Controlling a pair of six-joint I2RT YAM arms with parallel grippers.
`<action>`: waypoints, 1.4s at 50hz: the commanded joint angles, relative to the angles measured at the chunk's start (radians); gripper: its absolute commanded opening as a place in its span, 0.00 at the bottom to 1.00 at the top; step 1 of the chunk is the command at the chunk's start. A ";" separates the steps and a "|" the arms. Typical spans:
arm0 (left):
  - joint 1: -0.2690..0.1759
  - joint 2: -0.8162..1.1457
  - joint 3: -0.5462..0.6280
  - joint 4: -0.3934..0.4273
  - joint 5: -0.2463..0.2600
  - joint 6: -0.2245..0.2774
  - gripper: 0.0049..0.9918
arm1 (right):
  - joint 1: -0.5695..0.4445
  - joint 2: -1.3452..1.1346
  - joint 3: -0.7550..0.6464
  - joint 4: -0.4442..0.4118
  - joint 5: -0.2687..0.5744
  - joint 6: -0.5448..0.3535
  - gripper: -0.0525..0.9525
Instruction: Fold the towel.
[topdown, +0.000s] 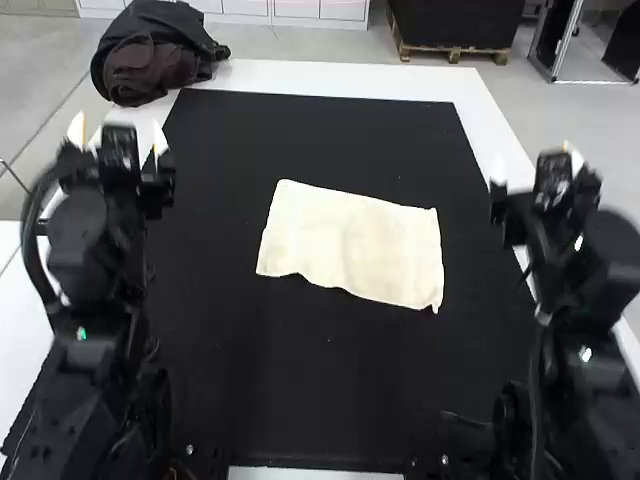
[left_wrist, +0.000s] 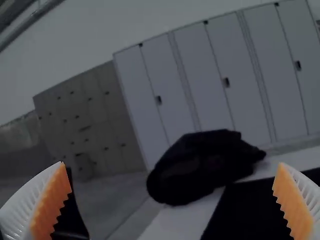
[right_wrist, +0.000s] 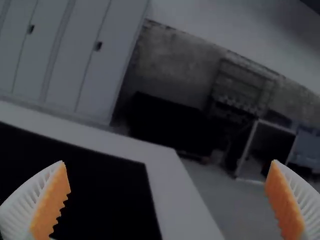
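The cream towel lies flat on the black mat in the middle of the table, slightly angled, with a wavy near edge; whether it is one layer or folded I cannot tell. My left gripper is up at the left of the mat, well away from the towel. My right gripper is raised at the right side, also apart from the cloth. Seen from its wrist, the left gripper has its fingers wide apart with nothing between them. The right gripper is likewise open and holds nothing.
A black mat covers most of the white table. A dark bundle of fabric rests at the table's far left corner; in the left wrist view the bundle appears beyond the fingers.
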 joint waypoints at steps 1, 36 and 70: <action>0.003 0.158 0.142 0.019 0.029 0.028 0.96 | -0.017 0.212 0.176 0.004 0.025 0.143 0.95; 0.005 0.956 0.345 0.038 0.069 -0.322 0.97 | 0.029 0.913 0.322 -0.016 0.016 0.421 0.95; -0.116 1.330 0.464 0.006 0.454 -0.302 0.97 | 0.079 1.056 0.263 -0.041 -0.108 0.442 0.95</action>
